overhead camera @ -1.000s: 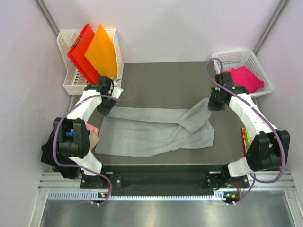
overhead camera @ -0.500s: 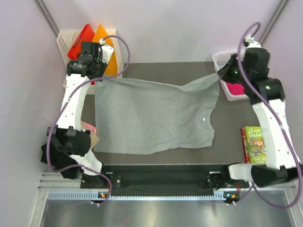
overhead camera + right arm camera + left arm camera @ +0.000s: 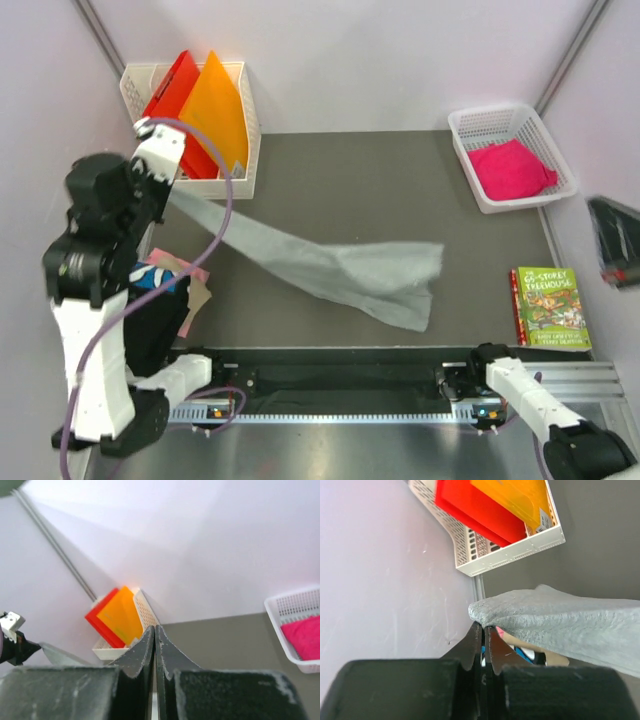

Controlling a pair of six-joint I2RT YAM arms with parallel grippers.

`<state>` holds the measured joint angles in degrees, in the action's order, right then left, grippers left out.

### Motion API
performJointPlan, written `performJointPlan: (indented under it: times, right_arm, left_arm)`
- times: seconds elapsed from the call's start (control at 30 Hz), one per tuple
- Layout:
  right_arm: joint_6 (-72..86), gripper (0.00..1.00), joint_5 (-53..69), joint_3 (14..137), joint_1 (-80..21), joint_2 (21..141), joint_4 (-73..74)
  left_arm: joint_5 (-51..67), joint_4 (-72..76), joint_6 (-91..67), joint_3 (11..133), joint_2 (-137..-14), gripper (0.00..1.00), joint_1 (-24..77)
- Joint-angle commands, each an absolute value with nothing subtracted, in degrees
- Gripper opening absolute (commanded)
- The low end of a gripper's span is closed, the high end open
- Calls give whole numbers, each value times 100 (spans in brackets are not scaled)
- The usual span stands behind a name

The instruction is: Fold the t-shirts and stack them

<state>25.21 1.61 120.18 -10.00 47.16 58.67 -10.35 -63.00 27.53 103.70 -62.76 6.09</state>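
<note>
The left hand (image 3: 483, 641) was pressed together on an edge of the grey t-shirt (image 3: 560, 622). It pinched a small fold of the cloth just past its fingertips and held that end up above the left edge of the surface (image 3: 350, 185). From there the shirt ran as a narrow, twisted band slanting across the surface toward the near right. There it widened into a bunched mass, well short of the right edge. Whether that mass rested on the surface or hung just above it could not be told.

The right hand (image 3: 154, 645) was also pressed together, its fingers meeting with nothing between them. It was raised high beyond the right edge and well apart from the grey cloth.

The pink t-shirt (image 3: 512, 170) lay crumpled inside a white basket (image 3: 468, 140) at the far right corner. The black t-shirt (image 3: 160, 318), with a patch of blue print showing, lay off the left edge toward the near corner, partly hidden under the left arm.

A second white basket (image 3: 133, 85) at the far left corner held a red folder (image 3: 172, 92) and an orange folder (image 3: 215, 105), both standing tilted. A green book (image 3: 552, 307) lay flat beside the right edge, toward the near corner.
</note>
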Motion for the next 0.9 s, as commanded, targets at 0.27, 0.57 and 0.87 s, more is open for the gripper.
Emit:
performJointPlan:
  times: [0.27, 0.57, 0.87]
  right_arm:
    - [3040, 0, 1571, 9401, -1046, 3545, 7831]
    - [2795, 43, 3206, 5784, -1002, 3146, 6619]
    - [3708, 46, 3376, 5037, -1598, 3559, 5233]
  left_arm:
    - [-757, -8631, 2328, 11638, -5433, 0, 291]
    - [-685, -8254, 2777, 9652, -4808, 0, 62]
    - [-774, -7261, 2909, 8420, -4632, 0, 62]
